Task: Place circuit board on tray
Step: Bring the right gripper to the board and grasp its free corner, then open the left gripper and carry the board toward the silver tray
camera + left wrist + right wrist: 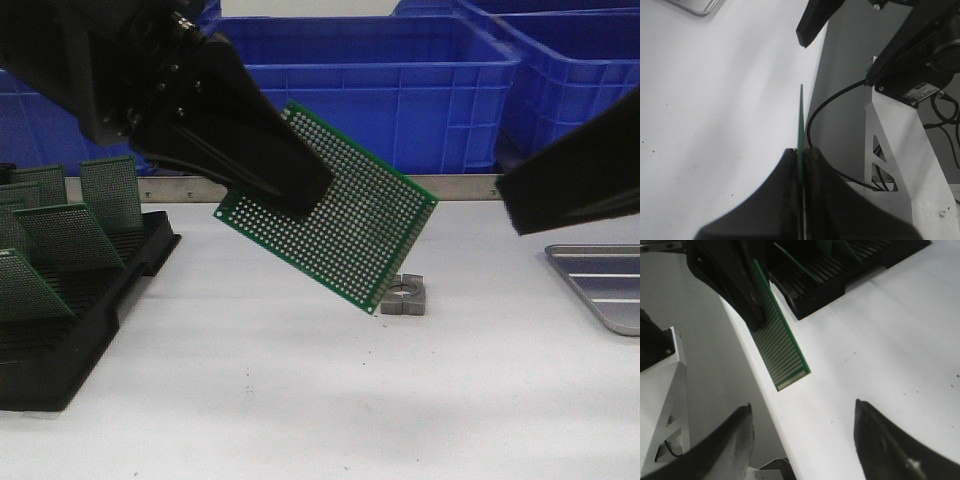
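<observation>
Held tilted in mid-air above the table, with the tray point(600, 285) off at its 3 o'clock, the circuit board point(345, 225) looks thin, stiff and light, so the left gripper point(801, 150) pinches one edge flat while the right gripper point(802, 432) waits spread and empty.

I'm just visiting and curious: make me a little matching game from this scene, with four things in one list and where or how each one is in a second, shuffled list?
Things:
1. circuit board
2. tray
3. black rack
4. small metal block

Places or states:
A. lying empty at the table's right edge
B. held up tilted in the left gripper
C. on the table, under the raised board's lower corner
D. on the left, with green boards standing in its slots

Pairs: 1-B, 2-A, 3-D, 4-C
</observation>
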### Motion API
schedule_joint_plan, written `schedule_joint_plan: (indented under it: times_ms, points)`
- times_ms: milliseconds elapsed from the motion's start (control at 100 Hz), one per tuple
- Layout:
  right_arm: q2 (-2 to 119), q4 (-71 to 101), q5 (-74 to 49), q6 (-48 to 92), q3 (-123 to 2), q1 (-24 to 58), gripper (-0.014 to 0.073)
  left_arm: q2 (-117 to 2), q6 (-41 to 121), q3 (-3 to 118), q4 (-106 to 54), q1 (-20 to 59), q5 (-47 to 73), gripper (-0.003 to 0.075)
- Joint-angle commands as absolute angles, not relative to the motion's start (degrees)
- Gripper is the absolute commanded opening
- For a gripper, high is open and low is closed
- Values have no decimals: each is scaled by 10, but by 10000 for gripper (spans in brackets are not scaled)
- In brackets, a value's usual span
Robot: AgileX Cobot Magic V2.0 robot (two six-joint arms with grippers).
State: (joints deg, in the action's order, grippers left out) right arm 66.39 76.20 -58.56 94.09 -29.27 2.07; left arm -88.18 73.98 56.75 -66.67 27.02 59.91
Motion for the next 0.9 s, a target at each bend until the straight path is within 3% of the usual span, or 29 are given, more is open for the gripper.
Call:
schedule_joint_plan:
  times_ms: [0, 330, 420, 620, 680, 770, 890]
  points:
    - [685, 802, -613, 956, -327, 46, 466, -864, 738, 581, -706, 276, 610, -17]
    - [794, 805, -611, 956, -413, 132, 439, -864, 738, 581, -706, 276, 610, -17]
    - [805, 806, -620, 956, -424, 132, 326, -864, 738, 581, -706, 276, 610, -17]
    - [806, 805, -622, 956, -426, 132, -61, -864, 738, 581, -706, 276, 596, -16]
    - [806, 806, -622, 956, -426, 132, -62, -864, 739, 581, -703, 276, 595, -13]
    - [806, 806, -622, 956, -426, 132, -66, -864, 739, 581, -701, 276, 595, 54]
    - [806, 805, -630, 954, -426, 132, -66, -864, 739, 581, -701, 276, 595, 265]
